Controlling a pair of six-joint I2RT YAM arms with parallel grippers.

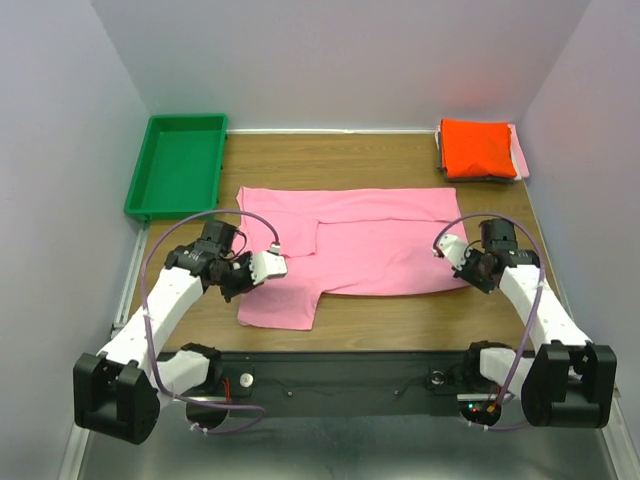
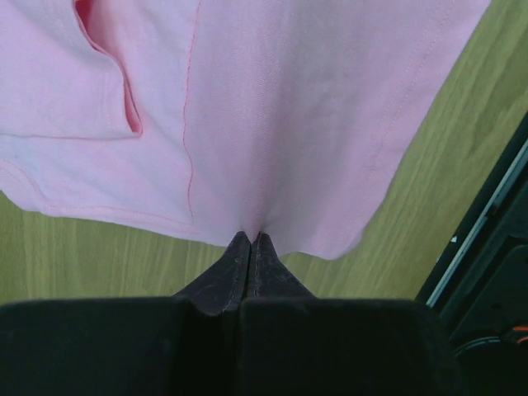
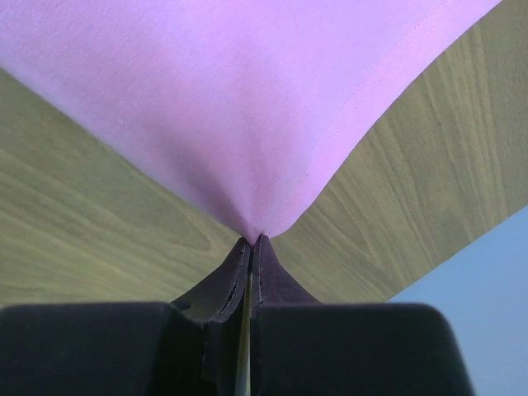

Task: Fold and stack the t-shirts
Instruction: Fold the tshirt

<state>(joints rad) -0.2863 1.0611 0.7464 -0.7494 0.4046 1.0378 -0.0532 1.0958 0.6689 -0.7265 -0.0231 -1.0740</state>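
The large pink t-shirt (image 1: 370, 245) lies partly folded on the wooden table (image 1: 400, 320), just right of the green tray (image 1: 178, 165) and nearer the arms than it. Its long axis runs left to right. One flap hangs toward the arms on the side nearer the tray.

The left gripper (image 1: 270, 265) sits at that flap's outer edge, below the tray's near corner. Its fingers are pressed together with a pinch of pink cloth between the tips. The right gripper (image 1: 445, 245), well to the right of the tray, is clamped the same way on the shirt's opposite edge.

So the shirt stretches between the two grippers, with its bulk inward of each and slightly beyond them. Each arm holds the end on its own side. I judge any fold now needs both ends carried together, or the cloth will skew.

Far right of the tray, against the same back wall, an orange-red t-shirt (image 1: 478, 148) tops a folded stack, with a paler pink one (image 1: 519, 152) showing at the stack's right edge.
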